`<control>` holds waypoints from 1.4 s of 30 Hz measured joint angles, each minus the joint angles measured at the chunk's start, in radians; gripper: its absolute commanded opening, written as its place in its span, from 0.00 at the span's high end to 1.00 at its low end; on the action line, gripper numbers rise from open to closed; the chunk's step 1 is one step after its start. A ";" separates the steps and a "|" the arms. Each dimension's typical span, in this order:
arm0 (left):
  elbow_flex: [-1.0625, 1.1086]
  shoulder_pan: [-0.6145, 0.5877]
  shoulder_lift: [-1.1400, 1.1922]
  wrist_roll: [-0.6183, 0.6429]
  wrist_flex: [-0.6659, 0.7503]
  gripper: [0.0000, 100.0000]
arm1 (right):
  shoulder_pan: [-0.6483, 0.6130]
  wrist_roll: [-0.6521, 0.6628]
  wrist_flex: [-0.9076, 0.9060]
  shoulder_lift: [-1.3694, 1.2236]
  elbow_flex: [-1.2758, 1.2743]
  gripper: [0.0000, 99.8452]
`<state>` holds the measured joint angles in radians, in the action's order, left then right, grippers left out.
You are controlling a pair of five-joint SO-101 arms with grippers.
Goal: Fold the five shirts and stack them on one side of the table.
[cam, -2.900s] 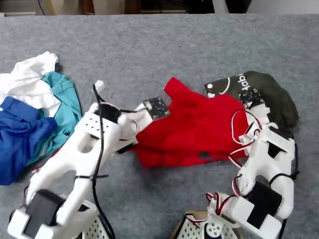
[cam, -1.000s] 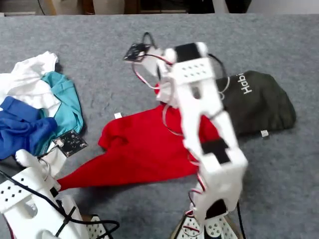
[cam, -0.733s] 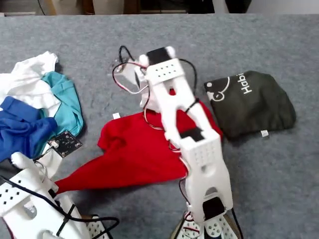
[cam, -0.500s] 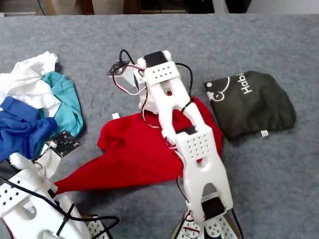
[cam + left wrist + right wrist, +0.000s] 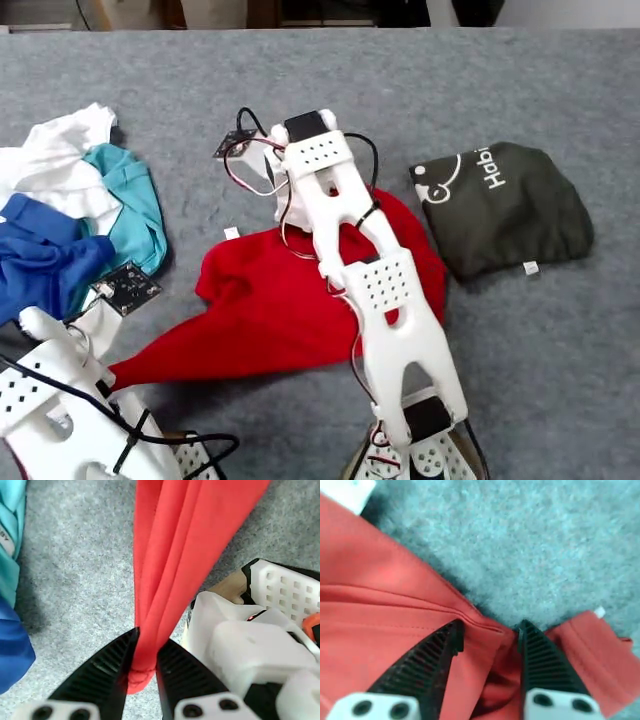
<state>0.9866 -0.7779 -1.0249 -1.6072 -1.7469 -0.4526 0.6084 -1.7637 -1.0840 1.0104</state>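
The red shirt (image 5: 290, 300) lies crumpled mid-table, one corner drawn out to the front left. My left gripper (image 5: 107, 377) is shut on that corner, the bunched red cloth (image 5: 160, 575) pinched between its black jaws (image 5: 146, 639). My right gripper (image 5: 290, 212) hangs over the shirt's far edge. Its fingers (image 5: 489, 630) stand open astride a seamed fold of the red shirt (image 5: 385, 625). A folded dark shirt (image 5: 510, 205) with white print lies to the right.
A loose pile of a white shirt (image 5: 55, 160), a teal shirt (image 5: 135, 205) and a blue shirt (image 5: 45, 265) lies at the left edge. Bare grey table (image 5: 430, 90) stretches along the far side and at the front right.
The left arm has dragged one corner of the red shirt to the front left. Earlier the right arm swung left and down onto the shirt's far edge.
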 measured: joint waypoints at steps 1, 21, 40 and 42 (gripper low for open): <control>0.000 -0.002 0.000 0.000 0.000 0.98 | 0.000 0.000 0.000 -0.005 0.009 0.81; 0.000 -0.003 0.000 0.000 0.000 0.98 | 0.058 -0.003 0.000 -0.012 0.020 0.99; -0.101 -0.003 0.002 0.000 0.000 0.98 | 0.058 -0.003 0.000 0.381 0.015 1.00; -0.133 -0.003 0.002 0.005 0.000 0.98 | 0.058 -0.003 0.000 0.446 0.015 0.99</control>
<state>0.8531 -0.7810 -1.0234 -1.6026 -1.7469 -0.3943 0.6053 -1.7637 -0.6375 1.0257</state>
